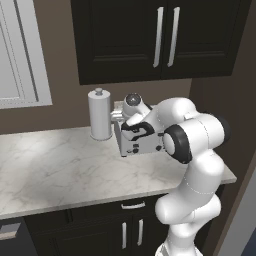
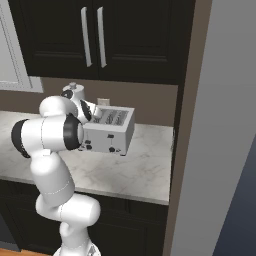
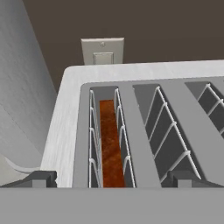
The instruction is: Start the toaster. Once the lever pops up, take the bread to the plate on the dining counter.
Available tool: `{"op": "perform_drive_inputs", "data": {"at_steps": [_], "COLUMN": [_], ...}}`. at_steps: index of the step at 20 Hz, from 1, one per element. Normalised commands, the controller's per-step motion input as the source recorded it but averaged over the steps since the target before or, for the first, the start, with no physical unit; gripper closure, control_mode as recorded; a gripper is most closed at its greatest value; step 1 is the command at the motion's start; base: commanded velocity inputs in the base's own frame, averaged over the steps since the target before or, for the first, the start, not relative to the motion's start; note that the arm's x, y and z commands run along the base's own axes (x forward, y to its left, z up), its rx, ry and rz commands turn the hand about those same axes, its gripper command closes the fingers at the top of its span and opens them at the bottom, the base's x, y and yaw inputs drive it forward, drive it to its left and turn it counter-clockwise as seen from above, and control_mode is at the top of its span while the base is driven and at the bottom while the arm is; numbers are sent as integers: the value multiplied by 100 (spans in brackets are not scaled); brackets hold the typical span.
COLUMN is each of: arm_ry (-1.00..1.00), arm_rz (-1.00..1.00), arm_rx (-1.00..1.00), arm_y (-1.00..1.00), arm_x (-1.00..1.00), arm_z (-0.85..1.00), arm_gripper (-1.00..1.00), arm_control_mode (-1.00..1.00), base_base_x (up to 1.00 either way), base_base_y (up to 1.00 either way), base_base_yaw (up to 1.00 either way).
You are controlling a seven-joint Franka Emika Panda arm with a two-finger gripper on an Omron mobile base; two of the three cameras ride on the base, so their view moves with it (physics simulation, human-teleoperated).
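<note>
tool [image 3: 112, 179]: fingers spread wide, empty | bread [image 3: 112, 148]: directly below, sunk in toaster [image 3: 65, 131] leftmost slot on counter [image 1: 55, 160] | handling: likely light, stiff, crumbly; pinch top edge across flat faces, gently

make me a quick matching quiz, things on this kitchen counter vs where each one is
Things:
1. bread
2. paper towel roll
3. wall switch
4. claw

Places:
A. on the wall behind the toaster
B. above the toaster's slots
C. down in a toaster slot
D. upright on the counter, beside the toaster

Pairs: 1-C, 2-D, 3-A, 4-B
</note>
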Motion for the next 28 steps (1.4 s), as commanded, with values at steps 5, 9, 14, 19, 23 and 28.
{"op": "perform_drive_inputs", "data": {"at_steps": [5,9,14,19,23,28], "arm_ry": [0,0,0,0,0,0], "arm_rz": [0,0,0,0,0,0], "arm_rx": [0,0,0,0,0,0], "arm_y": [0,0,0,0,0,0], "arm_x": [0,0,0,0,0,0], "arm_z": [0,0,0,0,0,0], "arm_gripper": [-100,-100,-100,-100,-100,-100], "arm_control_mode": [-100,-100,-100,-100,-100,-100], "base_base_x": [0,0,0,0,0,0], "base_base_y": [0,0,0,0,0,0], "base_base_yaw": [0,0,0,0,0,0]}}
